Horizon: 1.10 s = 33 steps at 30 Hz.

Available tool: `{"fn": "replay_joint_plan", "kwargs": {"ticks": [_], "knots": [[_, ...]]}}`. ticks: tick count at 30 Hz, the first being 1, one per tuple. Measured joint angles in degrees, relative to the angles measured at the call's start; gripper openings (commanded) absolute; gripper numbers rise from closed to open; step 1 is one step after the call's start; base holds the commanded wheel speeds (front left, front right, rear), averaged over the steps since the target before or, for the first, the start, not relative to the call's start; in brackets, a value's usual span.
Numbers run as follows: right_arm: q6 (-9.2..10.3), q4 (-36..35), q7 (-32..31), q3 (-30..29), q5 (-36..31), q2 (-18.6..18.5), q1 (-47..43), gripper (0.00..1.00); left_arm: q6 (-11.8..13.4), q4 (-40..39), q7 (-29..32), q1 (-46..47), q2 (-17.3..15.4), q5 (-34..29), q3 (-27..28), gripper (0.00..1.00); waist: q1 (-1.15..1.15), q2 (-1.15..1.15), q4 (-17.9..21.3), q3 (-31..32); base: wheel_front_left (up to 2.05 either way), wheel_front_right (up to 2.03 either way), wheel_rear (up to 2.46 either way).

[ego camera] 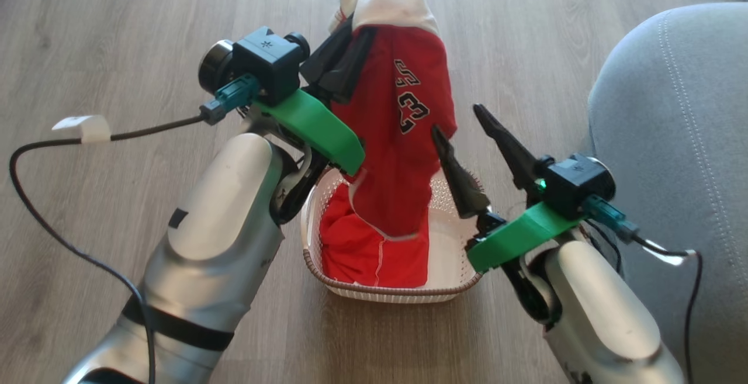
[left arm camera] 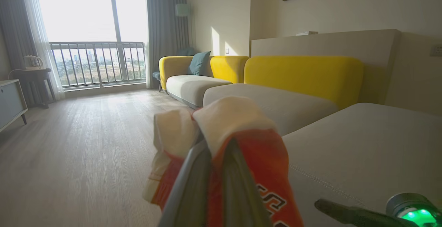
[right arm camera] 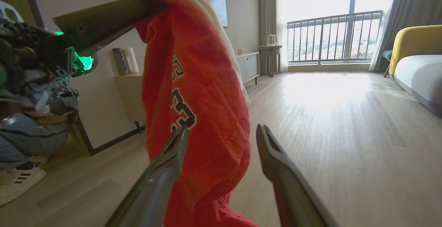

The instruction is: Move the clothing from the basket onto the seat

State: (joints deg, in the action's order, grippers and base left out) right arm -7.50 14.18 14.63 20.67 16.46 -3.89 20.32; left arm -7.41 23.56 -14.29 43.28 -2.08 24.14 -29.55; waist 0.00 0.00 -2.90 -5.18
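Note:
My left gripper [ego camera: 346,59] is shut on the white-trimmed top of a red garment with dark numbers [ego camera: 403,115], which it holds high above the cream basket [ego camera: 397,296]. The garment's lower end hangs down into the basket. A second red garment [ego camera: 356,249] with a white stripe lies inside. My right gripper [ego camera: 456,118] is open beside the hanging cloth, its left finger close to it. In the left wrist view the fingers [left arm camera: 193,182] pinch the garment [left arm camera: 241,123]. In the right wrist view the numbered garment [right arm camera: 197,82] hangs before my open gripper [right arm camera: 223,130]. The grey seat [ego camera: 672,138] stands to the right.
The basket sits on a wooden floor [ego camera: 117,33]. Black cables [ego camera: 35,208] trail from both wrists. A person's white shoe [right arm camera: 17,180] and a wall cabinet [right arm camera: 248,66] are on the left in the right wrist view. A yellow-backed sofa [left arm camera: 297,75] runs beyond the seat.

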Motion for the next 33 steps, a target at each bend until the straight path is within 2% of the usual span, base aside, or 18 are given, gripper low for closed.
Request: {"fn": "replay_joint_plan", "kwargs": {"ticks": [4, 16, 22, 23, 24, 25, 33], "knots": [[0.0, 1.3, 0.0, 2.5, 0.0, 0.0, 2.3, 1.0, 0.0, -0.4, 0.0, 0.0, 0.0, 0.7, -1.6, 0.0, 0.0, 0.0, -0.8, -0.1, 0.0, 0.0, 0.0], [0.0, 16.1, 0.0, 7.4, 1.3, 0.0, 7.4, 1.0, 0.1, -3.2, 0.0, 0.0, -0.1, 4.6, -9.5, 0.0, 0.0, 0.0, -4.7, 0.5, 0.0, 0.0, 0.0], [0.0, 20.7, 0.0, 10.0, 3.7, 0.0, 9.0, 1.0, 0.6, -4.7, 0.0, 0.1, -0.1, 6.7, -12.9, 0.0, 0.0, 0.0, -6.5, 0.9, 0.0, 0.0, 0.0], [0.0, 21.1, 0.0, 10.2, 4.0, 0.0, 9.8, 0.87, 0.8, -4.7, 0.0, 0.1, -0.1, 6.7, -13.3, 0.0, 0.0, 0.0, -6.8, 0.9, 0.0, 0.0, 0.0], [0.0, 21.2, 0.0, 10.3, 4.4, 0.0, 10.4, 0.38, 0.9, -4.8, 0.0, 0.1, -0.1, 6.7, -13.6, 0.0, 0.0, 0.0, -7.0, 1.0, 0.0, 0.0, 0.0], [0.0, 21.2, 0.0, 10.4, 4.8, 0.0, 11.0, 0.0, 1.1, -4.8, 0.0, 0.1, -0.1, 6.7, -13.8, 0.0, 0.0, 0.0, -7.2, 1.0, 0.0, 0.0, 0.0], [0.0, 21.2, 0.0, 11.1, 5.8, 0.0, 11.8, 0.0, 1.1, -3.9, 0.0, 0.1, -0.1, 7.2, -13.9, 0.0, 0.0, 0.0, -7.2, 0.8, 0.0, 0.0, 0.0]]}}
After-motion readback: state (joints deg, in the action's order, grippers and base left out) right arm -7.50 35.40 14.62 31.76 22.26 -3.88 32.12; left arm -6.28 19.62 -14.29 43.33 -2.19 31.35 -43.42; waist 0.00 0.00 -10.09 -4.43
